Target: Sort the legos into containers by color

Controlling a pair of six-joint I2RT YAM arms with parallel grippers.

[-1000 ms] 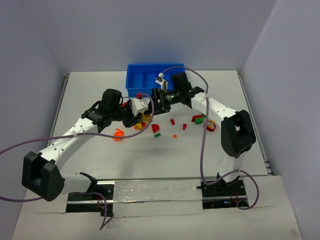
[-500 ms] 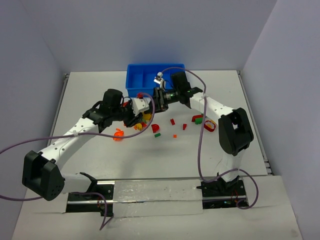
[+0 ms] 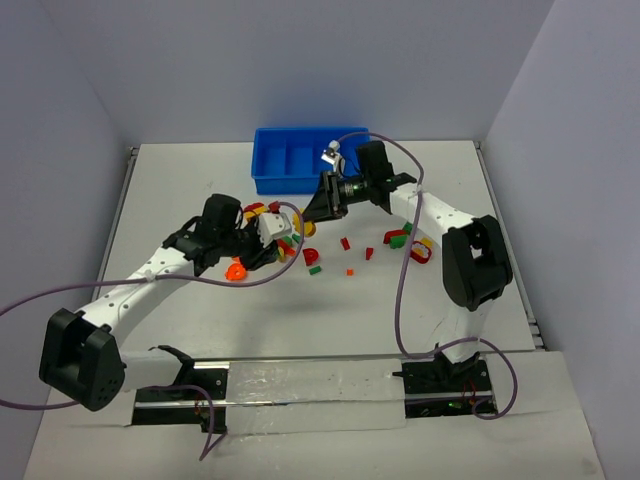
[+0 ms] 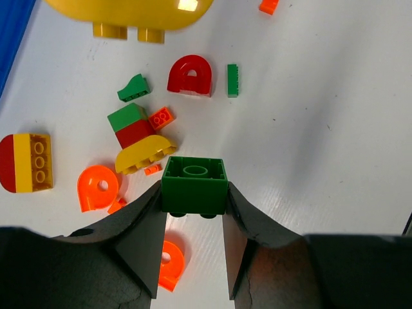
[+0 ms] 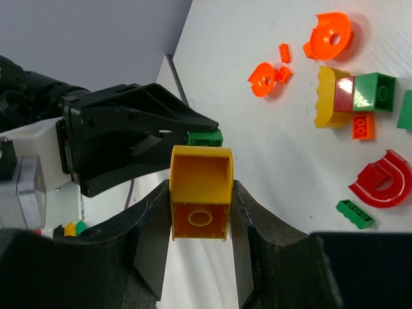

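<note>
My left gripper [image 4: 193, 187] is shut on a green lego brick [image 4: 194, 182], held well above the table over the scattered legos. My right gripper [image 5: 201, 193] is shut on a yellow curved lego [image 5: 200, 190], lifted off the table; the left gripper's black fingers [image 5: 154, 112] and the green brick [image 5: 205, 138] show right behind it. From above, the two grippers meet near the table's middle, left gripper [image 3: 283, 240] and right gripper [image 3: 312, 215]. The blue tray of containers [image 3: 290, 186] stands just behind them.
Loose legos lie under the grippers: a red arch [image 4: 190, 75], orange round pieces [image 4: 97, 188], a yellow curved piece [image 4: 145, 153], a red-and-yellow block [image 4: 26, 163]. More legos [image 3: 405, 238] lie to the right, beside the right arm's cable.
The right gripper has closed on the yellow lego. The left arm has pulled back toward the near left with its green brick, uncovering legos near the tray.
</note>
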